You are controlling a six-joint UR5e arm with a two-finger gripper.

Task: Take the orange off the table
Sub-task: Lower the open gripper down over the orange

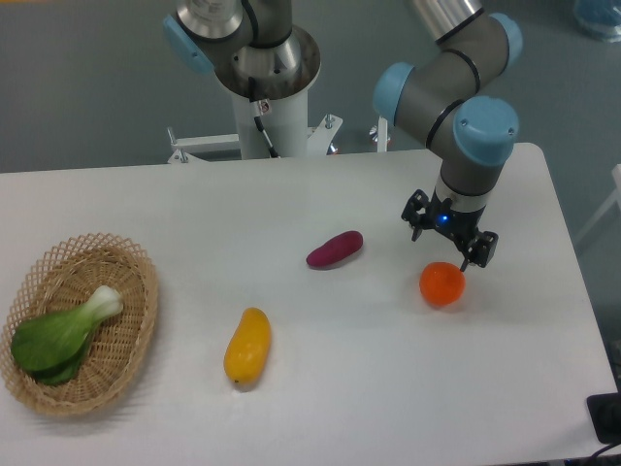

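**Fingers spread above the fruit, grasp not yet made**

Fingers [477, 254] of the black two-finger gripper [448, 233] stand wide apart and hold nothing. They hang just behind the small round smooth bright orange fruit [442, 283], which rests on the right part of the flat white matte tabletop [320, 359]. Lowering, closing and lifting are judged outstanding.

Other items, all well left of the orange:
- purple oblong vegetable [335, 249], smooth skin
- elongated yellow fruit [247, 346], glossy
- oval woven wicker basket [116, 374] holding a leafy green vegetable [60, 332]
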